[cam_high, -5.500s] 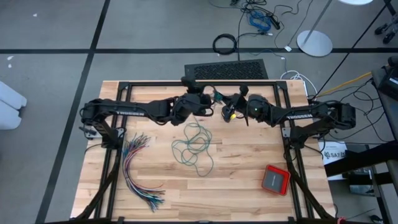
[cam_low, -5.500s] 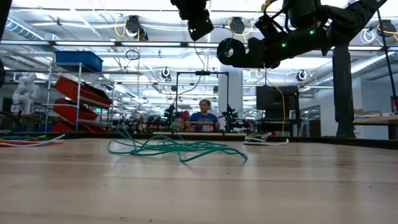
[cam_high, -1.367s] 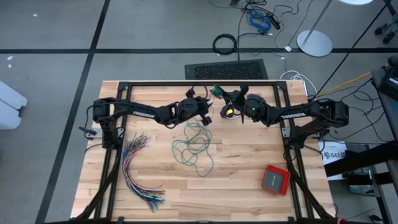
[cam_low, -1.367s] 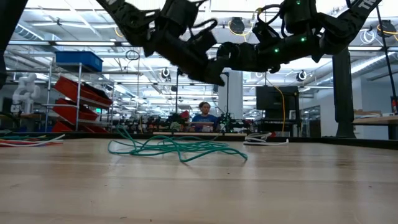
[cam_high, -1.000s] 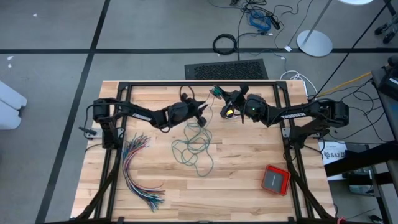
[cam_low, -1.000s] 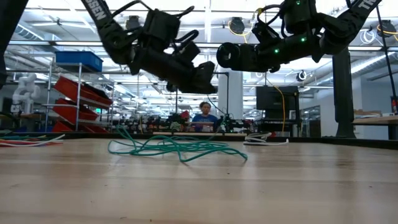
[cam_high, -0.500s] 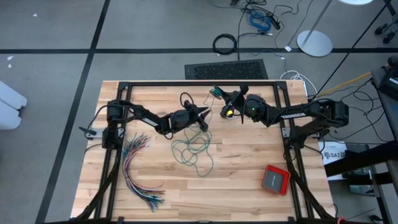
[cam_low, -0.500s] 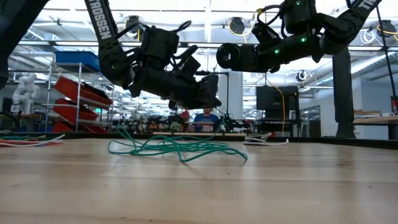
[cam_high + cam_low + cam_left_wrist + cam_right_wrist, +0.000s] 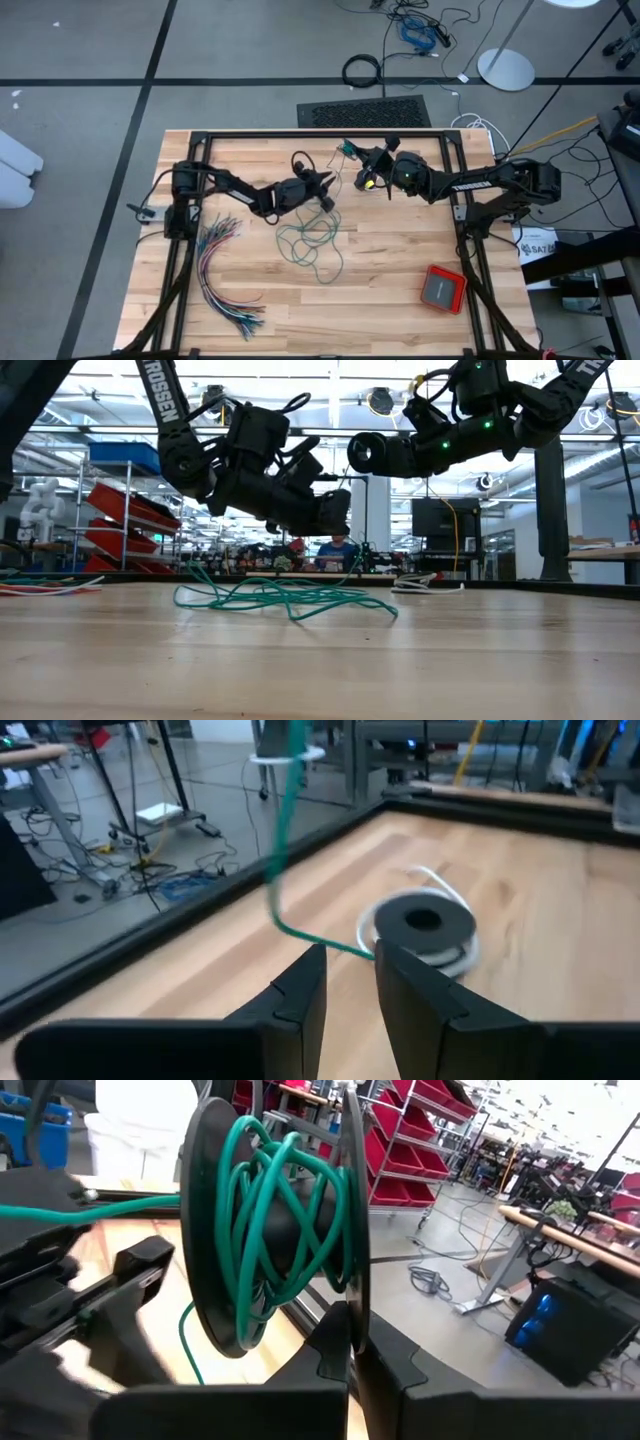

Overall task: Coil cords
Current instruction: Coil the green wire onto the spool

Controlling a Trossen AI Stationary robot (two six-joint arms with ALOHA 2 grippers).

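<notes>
- One green cord [image 9: 312,238] lies in a loose tangle on the wooden bench [image 9: 400,290], near the middle.
- Part of that same cord is wound on one black spool [image 9: 270,1230], seen up close from the right wrist.
- The right end effector [image 9: 350,1342] is pressed together on the rim of the spool and holds it up in the air over the back of the bench.
- A stretch of green cord runs from the spool toward the left end effector [image 9: 350,985].
- The left end effector has its two fingers [image 9: 300,995] a little apart, and the green cord passes between them. It hangs just above the tangle.
- One black reel with a white cord under it [image 9: 425,925] lies flat on the bench in the left wrist view. How much cord is on it is hard to tell.
- One bunch of many-coloured wires [image 9: 225,275] lies fanned out on the left side of the bench.
- One red and grey box [image 9: 442,288] sits near the right front corner.
- One person [image 9: 337,550] sits far off behind the bench, partly hidden by the left arm.
</notes>
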